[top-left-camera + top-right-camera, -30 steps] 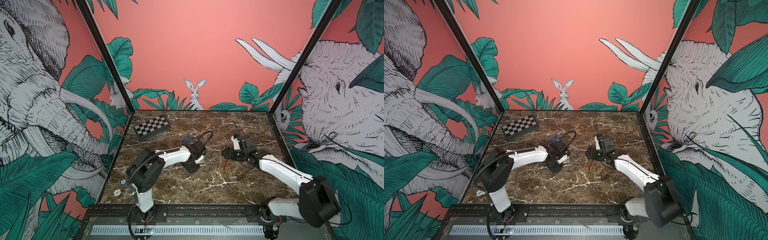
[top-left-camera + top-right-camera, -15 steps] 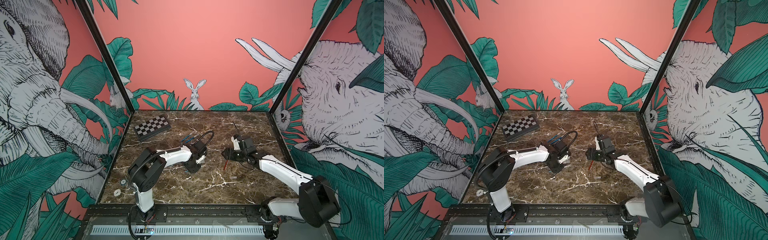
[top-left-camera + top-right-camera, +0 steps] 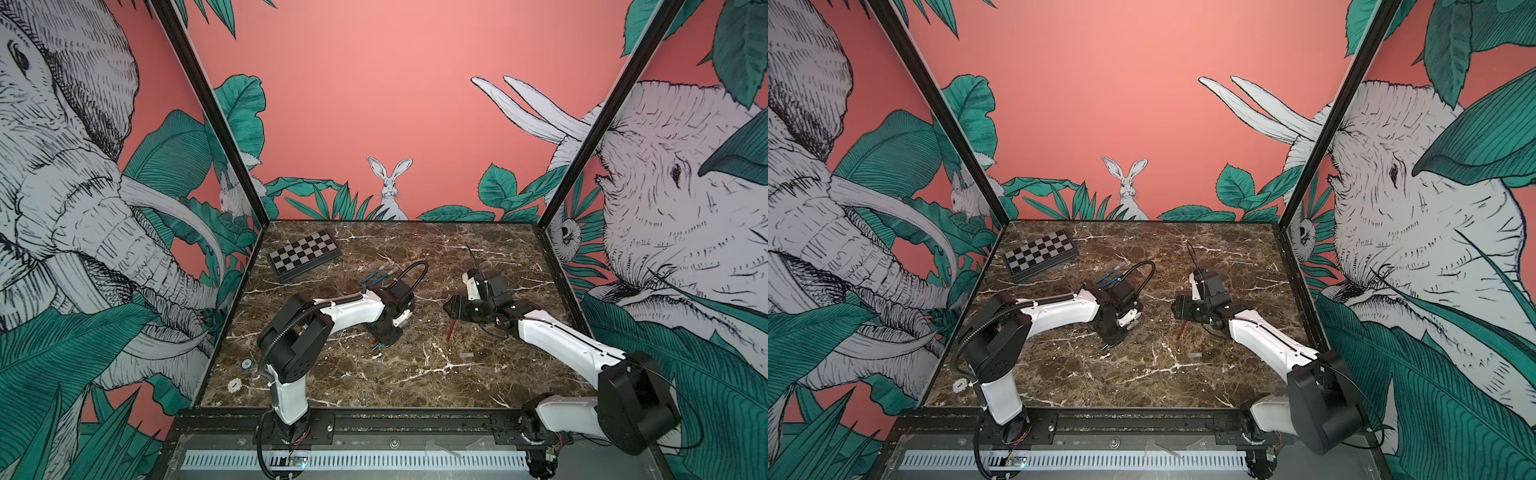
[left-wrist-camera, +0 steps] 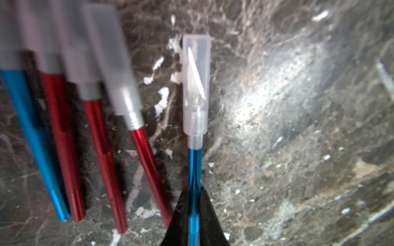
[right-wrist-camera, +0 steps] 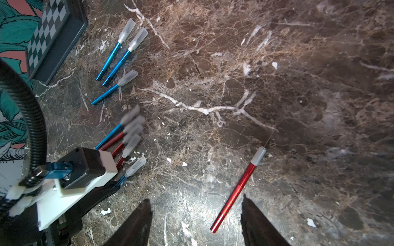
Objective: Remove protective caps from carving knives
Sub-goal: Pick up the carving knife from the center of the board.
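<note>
1. Front of table (image 3: pixel 415 374): loose cap (image 3: pixel 466 355), clear, lying alone near the right arm.
2. Just behind: red knife (image 5: pixel 237 189), bare, flat on the marble under right gripper (image 5: pixel 195 199). Jaws wide apart, holding nothing, apparently clear of the handle.
3. Mid-table: left gripper (image 4: pixel 194 198), clamped tight on the handle of blue knife (image 4: pixel 195 166). Cap (image 4: pixel 196 85) on, blade visible inside, pointing away from the fingers.
4. Beside it: bundle (image 4: pixel 100 138) of at least four capped knives, mostly red, close to the held one but seemingly not touching.
5. Farther: three blue knives (image 5: pixel 116 61), capped, near board (image 3: pixel 304 255) at far left.

Step judged in hand: uncapping the held blue knife.

Handling notes:
- Raise it clear of the bundle first, to avoid dragging neighbours.
- Bring the right gripper across and pinch the cap at its thicker collar end, not the thin tip.
- Pull straight along the handle, with no twisting or bending: sharp edge inside.
- Keep the left grip firm throughout.
- Set the cap down by the loose one.
</note>
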